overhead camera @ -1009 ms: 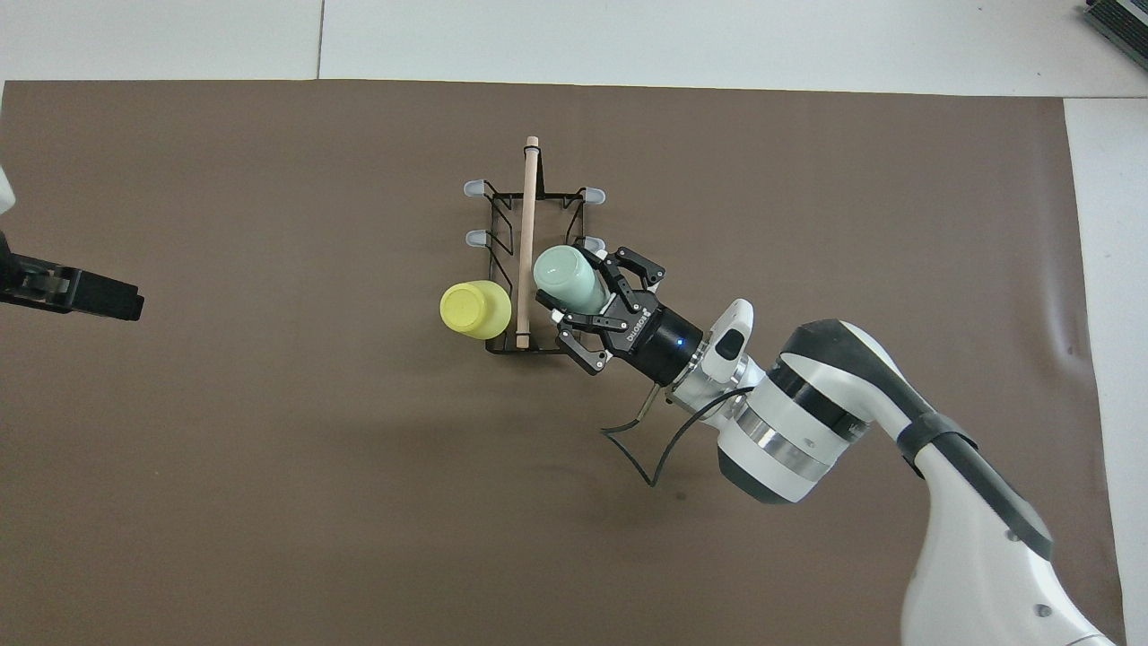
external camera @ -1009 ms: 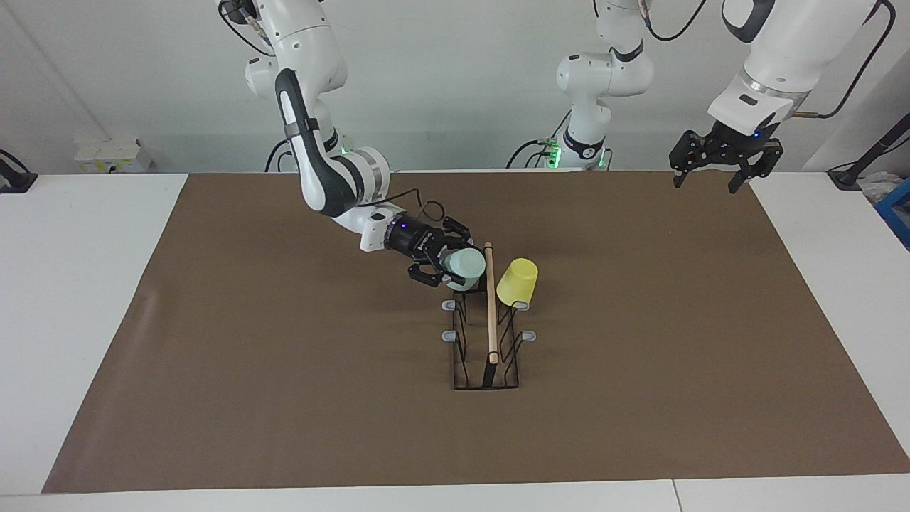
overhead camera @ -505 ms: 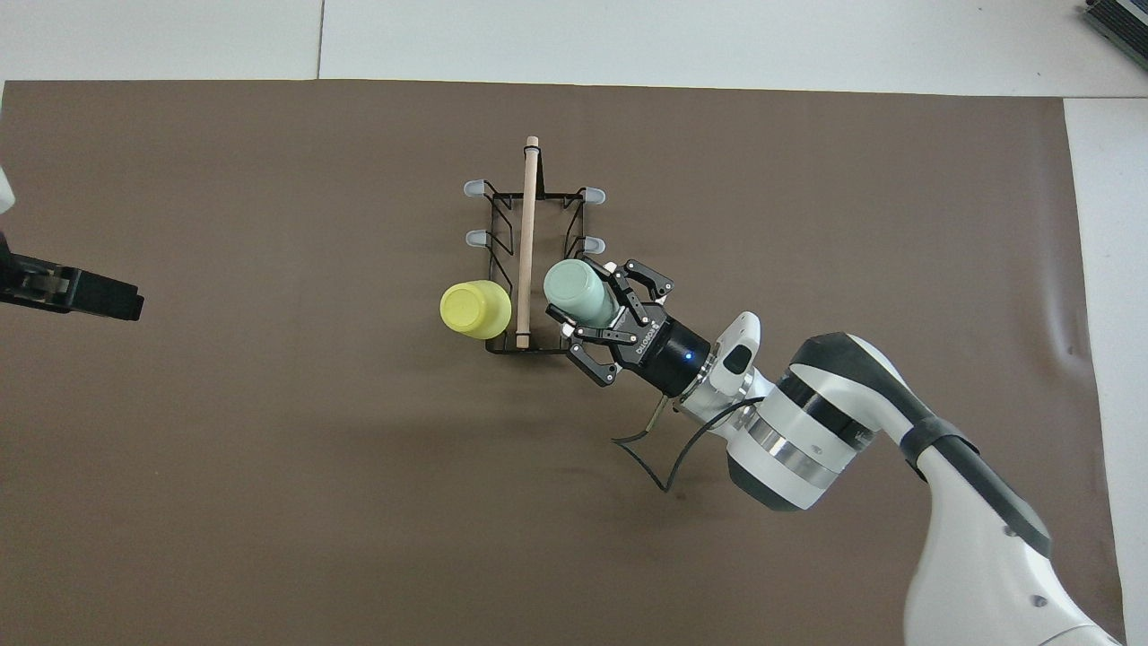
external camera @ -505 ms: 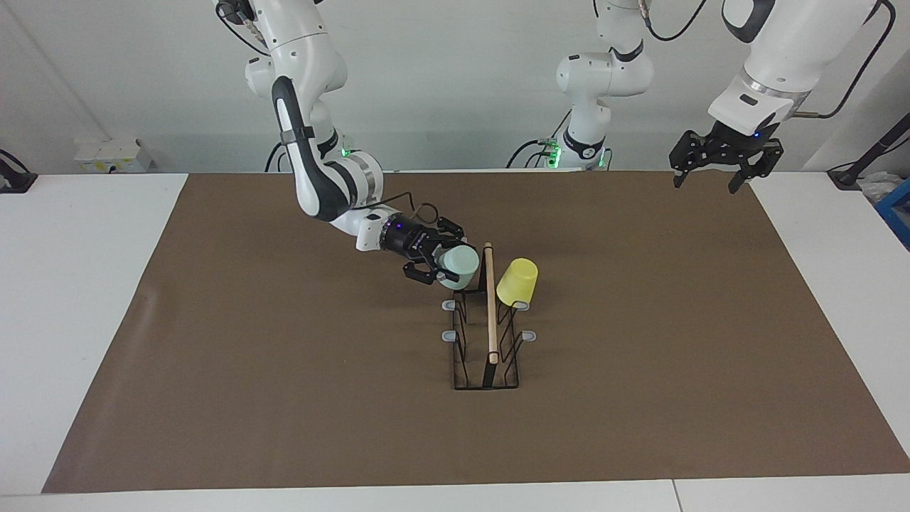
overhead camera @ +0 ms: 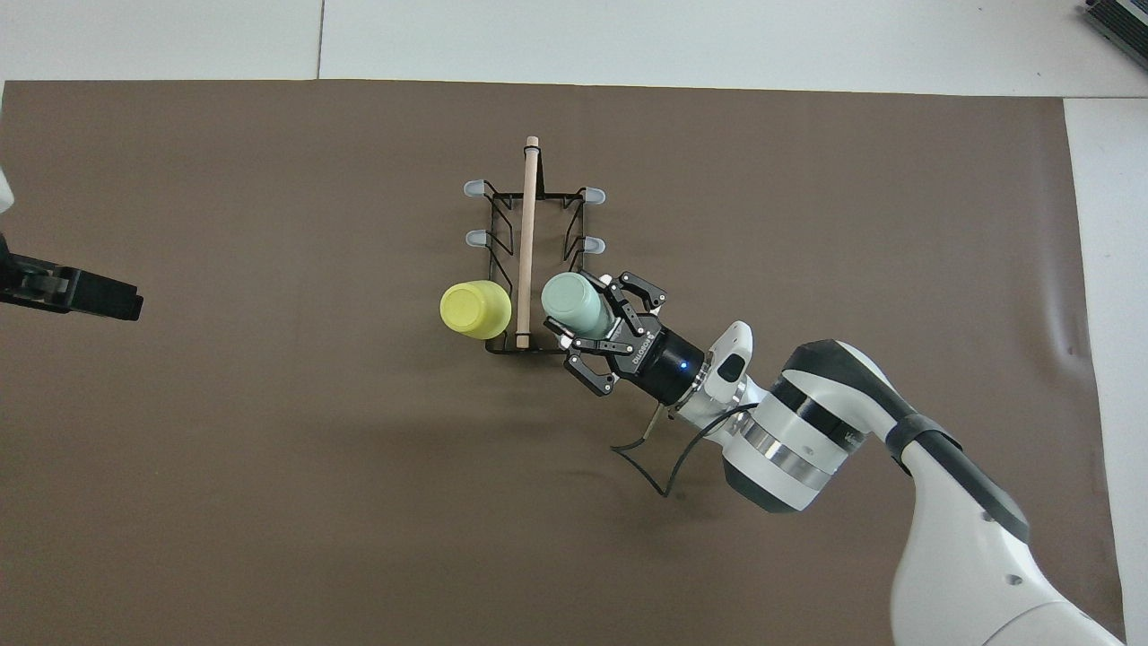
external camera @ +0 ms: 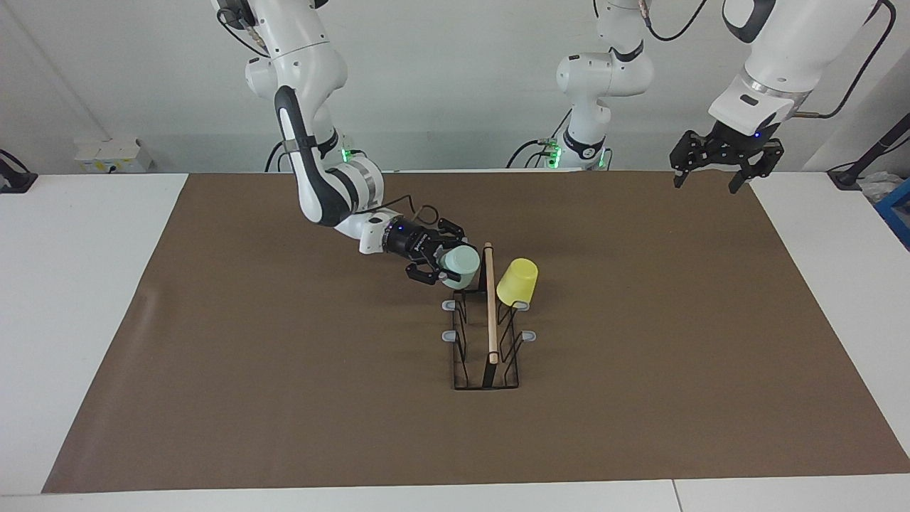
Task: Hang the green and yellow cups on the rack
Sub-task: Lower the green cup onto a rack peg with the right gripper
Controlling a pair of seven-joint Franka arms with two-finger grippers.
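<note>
The black wire rack (external camera: 490, 323) with its wooden rod (overhead camera: 526, 233) stands mid-table. Upside down on the rack's prong nearest the robots, on the left arm's side, hangs the yellow cup (external camera: 517, 281) (overhead camera: 475, 309). My right gripper (external camera: 442, 260) (overhead camera: 595, 319) is shut on the pale green cup (external camera: 459, 264) (overhead camera: 572, 301). It holds the cup tilted, base up, over the prong nearest the robots on the right arm's side. Whether the cup rests on that prong I cannot tell. My left gripper (external camera: 704, 186) (overhead camera: 126, 303) waits open, raised over the mat's corner.
A brown mat (external camera: 284, 398) covers the table. Several grey-capped prongs (external camera: 448, 336) on the rack are bare. A black cable (overhead camera: 646, 453) loops down from the right wrist. The third arm's base (external camera: 586, 107) stands at the robots' edge.
The right gripper has drawn the green cup slightly back toward the robots, along the rack's end. The yellow cup, rack and left arm have not moved.
</note>
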